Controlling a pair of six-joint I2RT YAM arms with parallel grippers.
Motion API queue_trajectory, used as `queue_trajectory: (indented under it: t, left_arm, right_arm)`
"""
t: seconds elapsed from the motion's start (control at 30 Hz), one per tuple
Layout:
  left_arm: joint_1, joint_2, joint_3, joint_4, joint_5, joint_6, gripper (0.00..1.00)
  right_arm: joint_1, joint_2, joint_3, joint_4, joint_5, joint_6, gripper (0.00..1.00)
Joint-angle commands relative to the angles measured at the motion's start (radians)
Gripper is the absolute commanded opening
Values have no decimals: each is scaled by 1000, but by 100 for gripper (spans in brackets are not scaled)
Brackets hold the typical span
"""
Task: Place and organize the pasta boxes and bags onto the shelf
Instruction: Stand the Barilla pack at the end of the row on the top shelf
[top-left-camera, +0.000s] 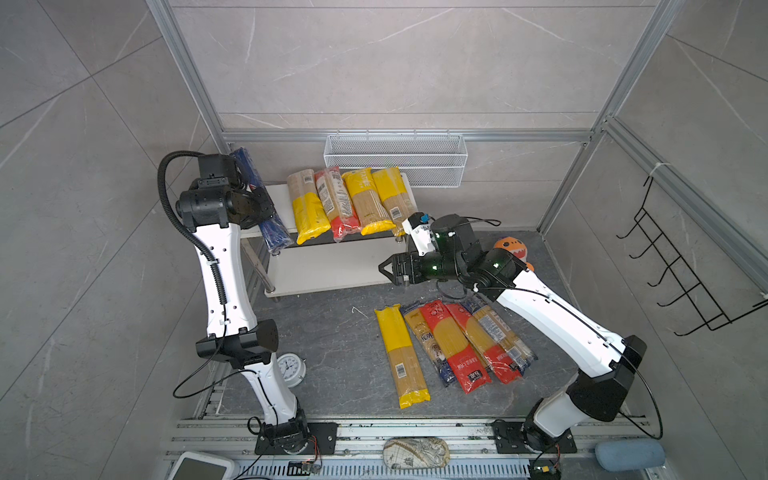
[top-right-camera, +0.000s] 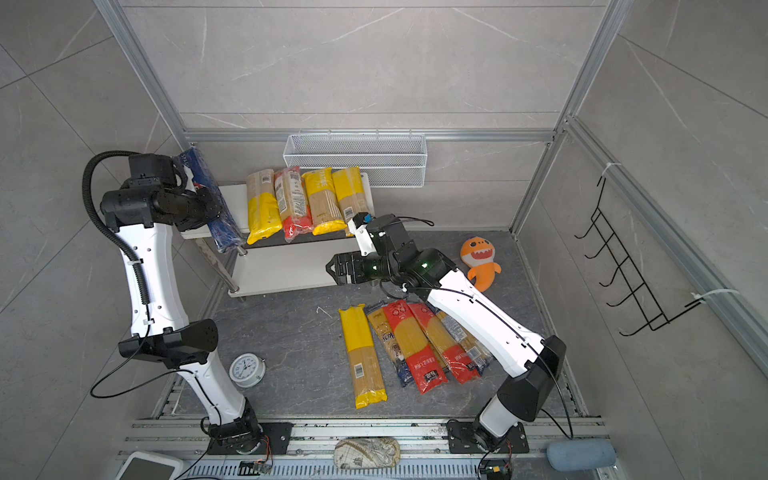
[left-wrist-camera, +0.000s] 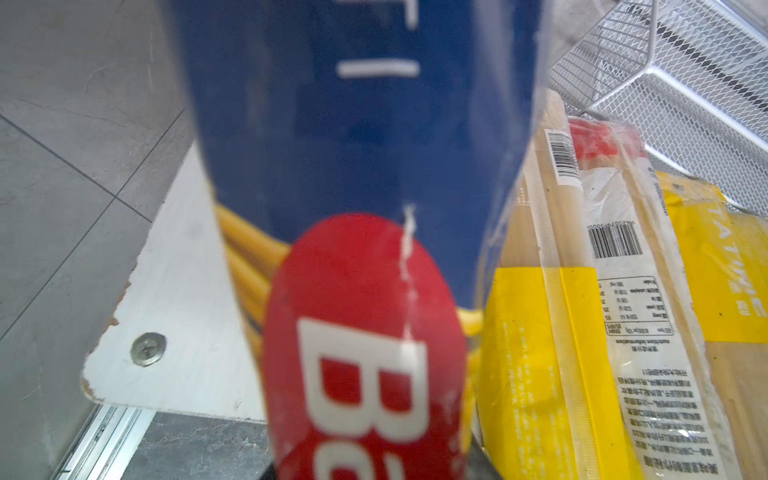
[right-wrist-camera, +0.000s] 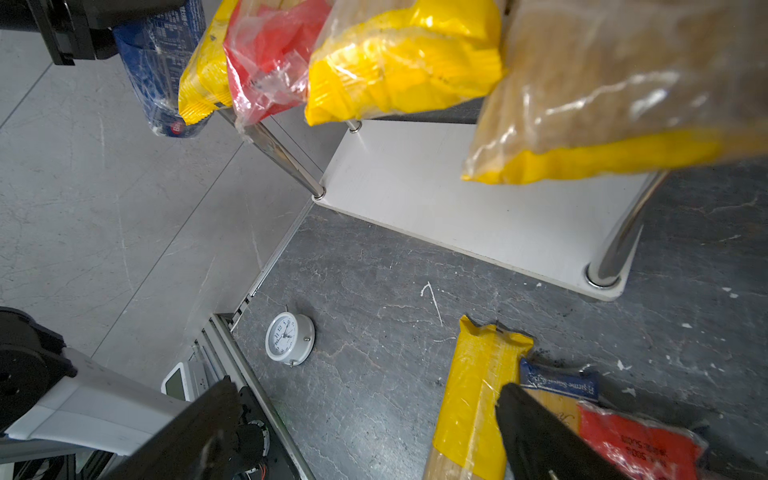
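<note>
Left gripper (top-left-camera: 266, 208): I am clamping the dark-blue Barilla pack (top-left-camera: 272, 230) about mid-length, jaws closed narrow on it. Right gripper (top-left-camera: 386, 269): I am hovering with the jaws spread wide and nothing between them, in front of the shelf (top-left-camera: 324, 266) near the right end of its lower board.

The held pack is hanging over the left end of the top board. Its long axis is running front to back, its near end is overhanging the front edge and its far end is tilting up toward the wall. I cannot tell whether it is touching the board.

The relation that matters: the row of four packs (top-left-camera: 336, 203) is lying just to the right of mine, long axes nearly parallel to it, with bare board showing between. So I am judging the coming move as levelling the pack and lowering it straight down, perhaps with a small nudge right to close the gap.

Five packs (top-left-camera: 449, 345) are waiting on the worktop (top-left-camera: 332, 353), fanned side by side. They are lying nearer my right gripper, just below it and toward my bases.
</note>
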Motion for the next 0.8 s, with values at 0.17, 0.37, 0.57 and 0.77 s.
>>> queue_trajectory:
  t: [0.17,0.37,0.57,0.77]
  left_arm:
    - [2,17,38,225,93,35,39]
    - [2,44,37,228,96,31,74]
    - [2,42,28,226,95,28,85]
    - [2,-8,14,207,70,22,86]
  right_arm:
    - [-22,15,-35,30,-23,8,100]
    - [-47,-4,-67,37,-38,17,100]
    - [-64,-18,-86,43,-52,23,100]
    - [-67,-36,-100,47,-61,26,100]
